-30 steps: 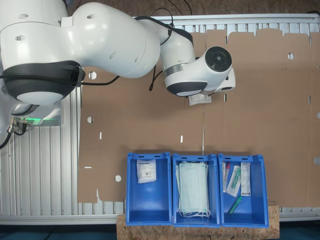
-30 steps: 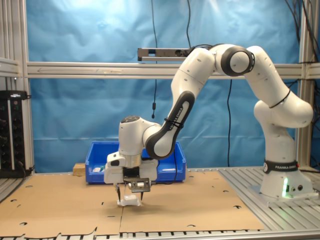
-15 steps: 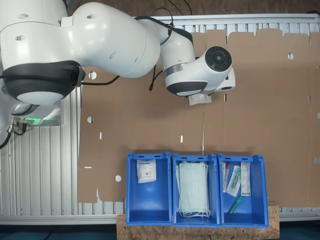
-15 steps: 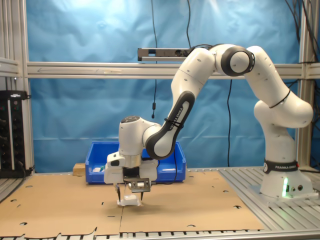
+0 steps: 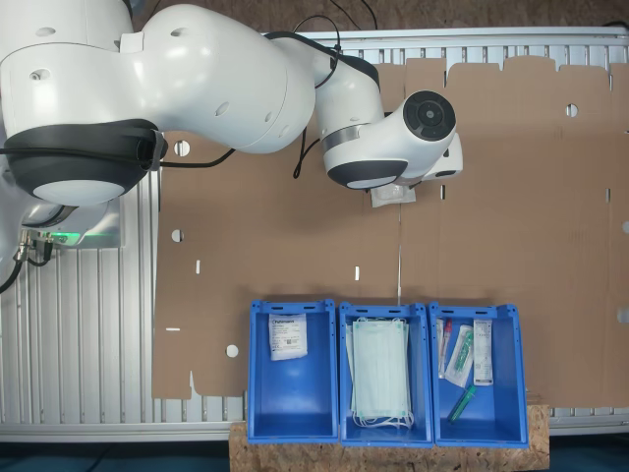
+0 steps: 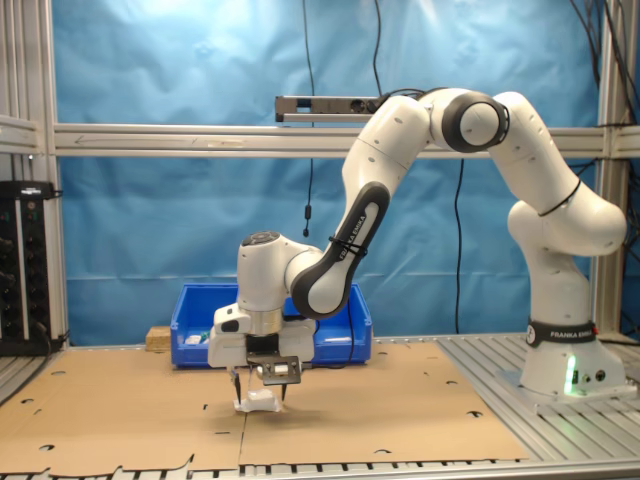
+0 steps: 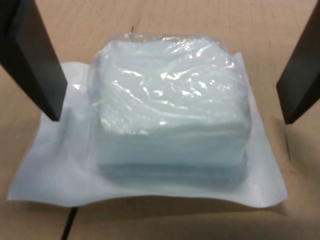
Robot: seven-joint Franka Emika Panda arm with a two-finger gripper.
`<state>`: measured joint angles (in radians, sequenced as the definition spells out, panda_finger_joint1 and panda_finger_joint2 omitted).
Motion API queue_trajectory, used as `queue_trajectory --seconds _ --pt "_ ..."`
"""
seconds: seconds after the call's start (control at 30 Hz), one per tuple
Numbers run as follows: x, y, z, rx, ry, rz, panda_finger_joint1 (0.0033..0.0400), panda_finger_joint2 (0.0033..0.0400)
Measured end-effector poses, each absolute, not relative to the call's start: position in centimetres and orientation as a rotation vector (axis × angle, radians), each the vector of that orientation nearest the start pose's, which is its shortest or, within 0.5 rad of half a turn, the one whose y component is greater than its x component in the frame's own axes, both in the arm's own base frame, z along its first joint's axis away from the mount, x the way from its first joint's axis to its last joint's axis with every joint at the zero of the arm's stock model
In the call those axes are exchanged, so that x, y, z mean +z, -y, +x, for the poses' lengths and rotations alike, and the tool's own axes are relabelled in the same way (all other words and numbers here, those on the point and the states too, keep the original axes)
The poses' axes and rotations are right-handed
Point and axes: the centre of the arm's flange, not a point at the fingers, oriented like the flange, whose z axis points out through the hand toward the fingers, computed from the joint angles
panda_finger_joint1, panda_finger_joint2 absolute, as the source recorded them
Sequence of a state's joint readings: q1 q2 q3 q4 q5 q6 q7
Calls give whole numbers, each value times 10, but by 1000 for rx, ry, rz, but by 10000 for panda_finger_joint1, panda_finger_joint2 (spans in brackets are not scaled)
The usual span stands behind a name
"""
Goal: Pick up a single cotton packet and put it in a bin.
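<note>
The cotton packet (image 7: 170, 115), a clear-topped white pouch with a thick white pad, lies flat on the brown cardboard (image 7: 165, 20). My gripper (image 7: 172, 116) is open and low over it, one dark finger (image 7: 35, 60) on each side of the pad with a gap to it. In the second exterior view the gripper (image 6: 258, 392) hangs just above the packet (image 6: 258, 401). In the first exterior view the packet (image 5: 393, 196) peeks out from under the wrist. The bin (image 5: 292, 413) with a white packet inside stands at the first exterior view's lower middle, far from the gripper.
Beside the bin stand a blue crate of pale green masks (image 5: 385, 307) and a blue crate of tubes and long packets (image 5: 513, 374). The crates (image 6: 195, 300) sit behind the gripper in the second exterior view. The arm's base (image 6: 565, 360) stands at the second exterior view's right.
</note>
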<state>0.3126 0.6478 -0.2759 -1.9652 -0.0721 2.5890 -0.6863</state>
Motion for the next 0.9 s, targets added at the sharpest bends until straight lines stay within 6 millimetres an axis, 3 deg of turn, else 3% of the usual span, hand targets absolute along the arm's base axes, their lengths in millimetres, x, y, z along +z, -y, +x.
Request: queue_trajectory --seconds 0.43,0.47,0.63,0.67,0.83,0.87,0.9 --pt "150 -26 610 116 1355 -3042 400 400" --pt "150 -26 610 116 1355 -3042 362 362" --pt "150 -26 610 116 1355 -3042 362 362" --pt "150 -26 610 116 1355 -3042 201 201" --pt "150 -26 610 116 1355 -3042 201 201" --pt "150 -26 611 116 1355 -3042 112 112" --pt "150 -26 611 115 1355 -3042 112 112"
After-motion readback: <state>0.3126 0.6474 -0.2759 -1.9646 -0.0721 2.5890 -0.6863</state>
